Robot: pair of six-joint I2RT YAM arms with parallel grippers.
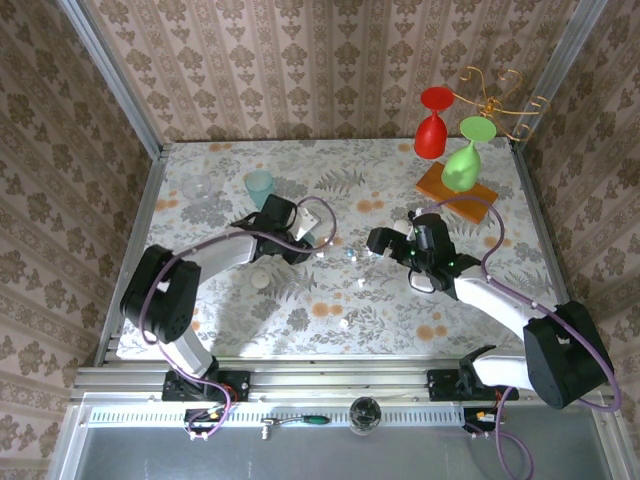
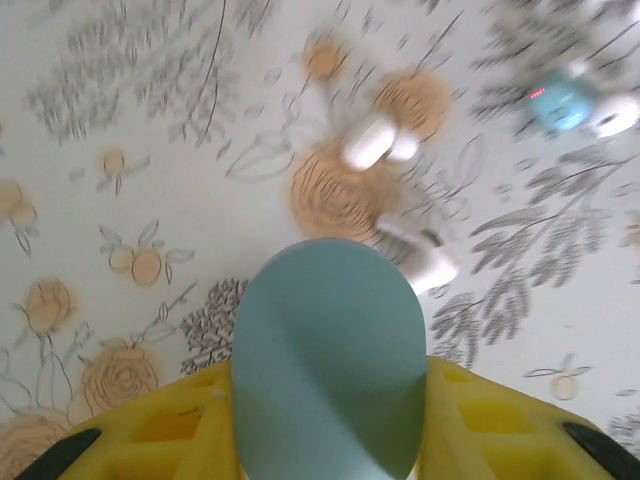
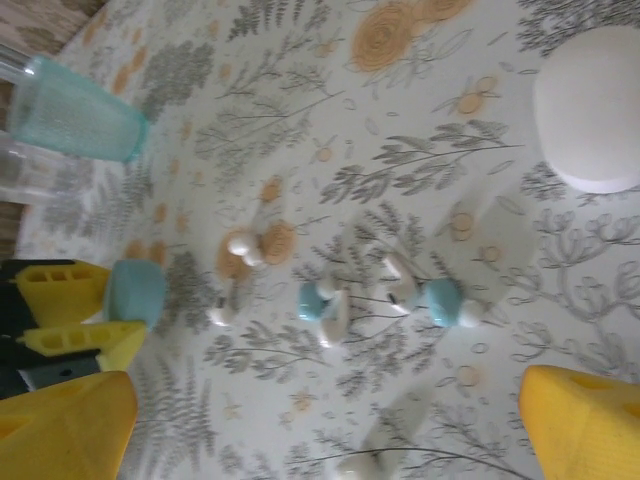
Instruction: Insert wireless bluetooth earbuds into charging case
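At the left gripper (image 2: 328, 390): clenched on a light blue charging case (image 2: 325, 340), with a yellow finger (image 2: 180, 430) against each flank and the rounded end of the case jutting forward past the fingertips. Ahead of those jaws, loose on the floral table cover (image 2: 120, 150): wireless bluetooth earbuds (image 2: 370, 143), seen as small white pieces. Straight ahead, two of them touching. Nearer and slightly right, another white piece (image 2: 432, 268), all clear of the held case. Farther ahead and to the right, heavily blurred: a small blue-and-white item (image 2: 562, 102), kind not possible to tell. At the right gripper (image 3: 320, 400): released, jaws spread wide, nothing between the fingers. Ahead of the right jaws, within the span of the open fingers and flat on the table cover: further white pieces, several touching small light blue bits. Far ahead and to the right of the right jaws: a white pebble-like case (image 3: 592, 110), well apart from the white pieces. Far ahead and to the left: a teal cup (image 3: 72, 122). Just ahead of the right gripper's left finger: the left gripper with the light blue charging case in its grasp.
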